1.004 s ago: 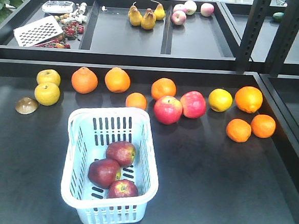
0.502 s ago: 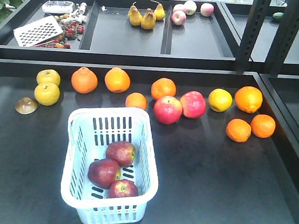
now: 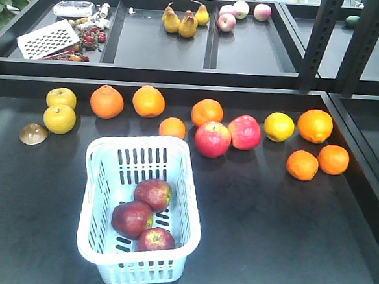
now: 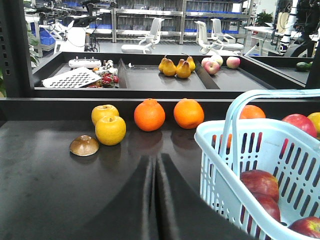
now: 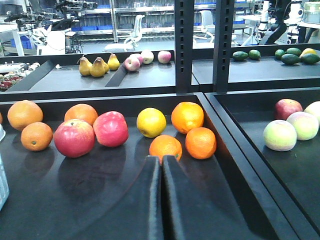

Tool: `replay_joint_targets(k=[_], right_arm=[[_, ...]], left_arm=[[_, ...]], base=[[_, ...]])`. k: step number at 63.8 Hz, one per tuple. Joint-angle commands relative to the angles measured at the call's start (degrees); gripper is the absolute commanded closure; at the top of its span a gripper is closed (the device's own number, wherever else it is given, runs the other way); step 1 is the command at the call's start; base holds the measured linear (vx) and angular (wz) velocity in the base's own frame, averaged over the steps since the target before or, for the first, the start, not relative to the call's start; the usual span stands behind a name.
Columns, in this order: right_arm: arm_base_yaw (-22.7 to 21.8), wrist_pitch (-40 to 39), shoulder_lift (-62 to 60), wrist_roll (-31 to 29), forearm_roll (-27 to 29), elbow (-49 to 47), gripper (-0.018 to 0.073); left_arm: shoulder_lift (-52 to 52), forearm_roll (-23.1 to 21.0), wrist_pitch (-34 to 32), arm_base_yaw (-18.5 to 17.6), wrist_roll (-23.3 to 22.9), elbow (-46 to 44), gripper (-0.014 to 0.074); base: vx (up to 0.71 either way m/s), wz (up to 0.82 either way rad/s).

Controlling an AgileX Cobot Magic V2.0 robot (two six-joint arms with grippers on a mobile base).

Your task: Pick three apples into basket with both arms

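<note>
Apples (image 3: 147, 214), three dark maroon ones, lie together inside the basket (image 3: 189, 187), which stands at lower left of the front view on the black bench (image 3: 281, 233). Left pincer (image 4: 155, 200) is clenched, fingers pressed together, grasping nothing, just left of the basket in its wrist view. Right pincer (image 5: 161, 195) is likewise clenched and empty, low over the bench near an orange (image 5: 165, 148).

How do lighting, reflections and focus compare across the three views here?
Front-facing view: even overhead light, soft shadows under the basket, and the apples are sharp. Left wrist view: the glossy table mirrors the oranges, and the left gripper is a dark blur. Right wrist view: sheen beside the right gripper, far shelves soft.
</note>
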Motion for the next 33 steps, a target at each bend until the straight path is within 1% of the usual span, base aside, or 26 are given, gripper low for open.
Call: replay_joint_targets(k=[1, 33], right_arm=[[-0.30, -4.52, -0.78, 0.03, -0.37, 0.75, 0.0568], [-0.30, -4.52, -0.78, -0.03, -0.32, 0.75, 0.0568]], left_arm=[[-0.89, -0.35, -4.55, -0.16, -0.02, 0.26, 0.0603], [-0.89, -0.35, -4.55, -0.16, -0.02, 0.26, 0.0603]], base=[[0.00, 0.00], [0.00, 0.00]])
